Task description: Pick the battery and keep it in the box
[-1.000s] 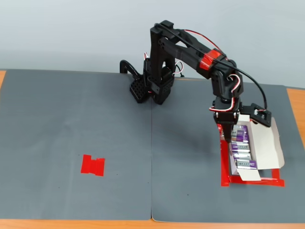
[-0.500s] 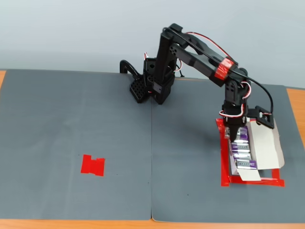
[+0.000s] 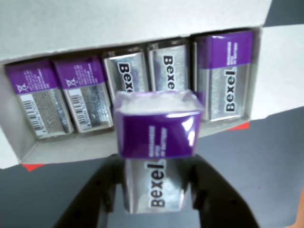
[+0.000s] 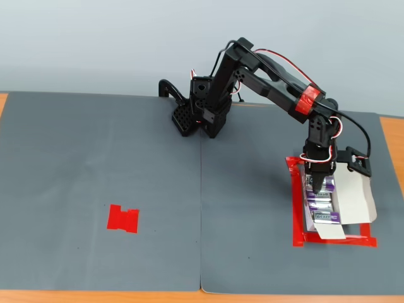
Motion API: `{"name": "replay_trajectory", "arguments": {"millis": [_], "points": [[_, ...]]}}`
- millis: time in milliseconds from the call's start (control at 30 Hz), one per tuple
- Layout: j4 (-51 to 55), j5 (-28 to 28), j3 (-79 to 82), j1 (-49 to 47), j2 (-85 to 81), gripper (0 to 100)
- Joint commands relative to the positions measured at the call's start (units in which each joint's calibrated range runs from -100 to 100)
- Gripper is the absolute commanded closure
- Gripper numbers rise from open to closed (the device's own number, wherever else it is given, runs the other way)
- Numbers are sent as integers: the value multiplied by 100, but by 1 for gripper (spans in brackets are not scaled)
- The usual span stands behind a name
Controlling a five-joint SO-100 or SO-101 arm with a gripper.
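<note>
In the wrist view my gripper is shut on a battery with a purple end and a silver "Bexel" label. Its black fingers press on both sides of it. It hangs upright just in front of the open white box. Several identical batteries lie in a row inside the box. In the fixed view the gripper points down over the far end of the box, above the row of batteries. The held battery is hard to make out there.
A red tape frame surrounds the box on the grey mat. A flat red tape patch lies at the mat's left. The arm's base stands at the back centre. The wooden table edge shows at the right.
</note>
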Motion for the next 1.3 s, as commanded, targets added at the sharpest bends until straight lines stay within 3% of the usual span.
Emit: {"name": "replay_trajectory", "arguments": {"millis": [0, 1267], "points": [[-72, -18, -280, -50, -48, 93], [-611, -18, -244, -80, 342, 92]]}}
